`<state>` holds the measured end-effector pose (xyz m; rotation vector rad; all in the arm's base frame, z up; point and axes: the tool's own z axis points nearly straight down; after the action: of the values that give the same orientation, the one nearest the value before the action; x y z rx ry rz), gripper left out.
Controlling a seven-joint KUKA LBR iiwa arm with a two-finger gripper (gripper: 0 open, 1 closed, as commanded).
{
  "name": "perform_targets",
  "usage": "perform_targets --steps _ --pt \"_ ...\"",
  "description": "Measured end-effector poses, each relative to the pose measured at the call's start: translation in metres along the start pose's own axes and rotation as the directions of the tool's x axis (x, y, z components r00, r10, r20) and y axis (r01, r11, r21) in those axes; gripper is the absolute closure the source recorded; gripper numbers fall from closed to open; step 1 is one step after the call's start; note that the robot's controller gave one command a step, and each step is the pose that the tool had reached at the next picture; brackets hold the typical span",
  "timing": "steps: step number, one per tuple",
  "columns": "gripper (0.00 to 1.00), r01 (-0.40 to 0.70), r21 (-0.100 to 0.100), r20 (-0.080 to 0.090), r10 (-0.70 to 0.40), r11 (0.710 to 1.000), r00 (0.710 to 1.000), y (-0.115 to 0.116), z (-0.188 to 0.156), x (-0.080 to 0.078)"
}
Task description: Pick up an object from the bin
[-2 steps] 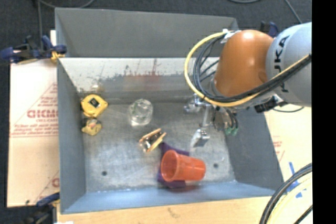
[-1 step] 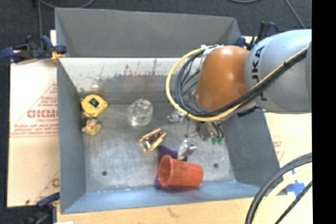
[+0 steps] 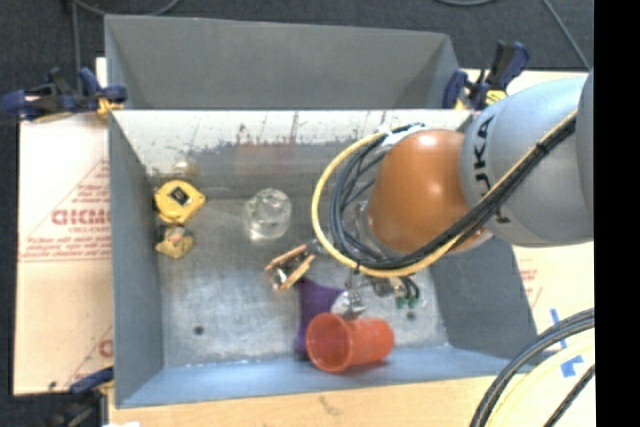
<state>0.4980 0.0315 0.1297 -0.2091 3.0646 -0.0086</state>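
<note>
In the front right part of the grey bin [image 3: 225, 315], an orange cup [image 3: 350, 343] lies on its side close to the front wall. Its long axis runs roughly left to right across the view. The open mouth faces left and a little toward the front, and the closed base points right. The mouth end rests on or against a purple piece [image 3: 318, 300] that shows above and to the left of it. The gripper [image 3: 351, 302] hangs from under the arm's [image 3: 530, 165] rounded orange cover [image 3: 420, 190], ringed by looped cables [image 3: 335, 205]. Its metal tip sits just above the cup's upper side, at the right edge of the purple piece. Whether it is open or closed cannot be told, because the cover and cables hide most of it, and nothing is seen clamped in it. A small copper-coloured clip [image 3: 290, 267] lies just to the left of the purple piece, tilted. Further back stands a clear round cup [image 3: 268, 213]. A yellow tape measure [image 3: 178, 199] and a small yellow toy [image 3: 175, 241] sit near the left wall, well apart from the cup. A few small green bits [image 3: 405, 296] lie just behind the cup's base. The front left floor is bare, which leaves open room on the mouth side, while only a narrow strip separates the cup from the front wall.
</note>
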Motion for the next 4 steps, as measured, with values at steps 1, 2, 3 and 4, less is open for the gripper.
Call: perform_targets --steps 1,2,3,4 --pt "0.00 0.264 -0.026 -0.059 -0.265 0.964 0.962 0.009 0.007 -0.043" --pt "0.00 0.406 -0.024 -0.025 -0.407 0.914 0.913 0.007 0.036 -0.028" --pt "1.00 0.383 -0.037 -0.071 -0.385 0.923 0.920 0.008 0.053 -0.075" --pt "1.00 0.383 -0.037 -0.070 -0.385 0.923 0.920 0.008 0.053 -0.076"
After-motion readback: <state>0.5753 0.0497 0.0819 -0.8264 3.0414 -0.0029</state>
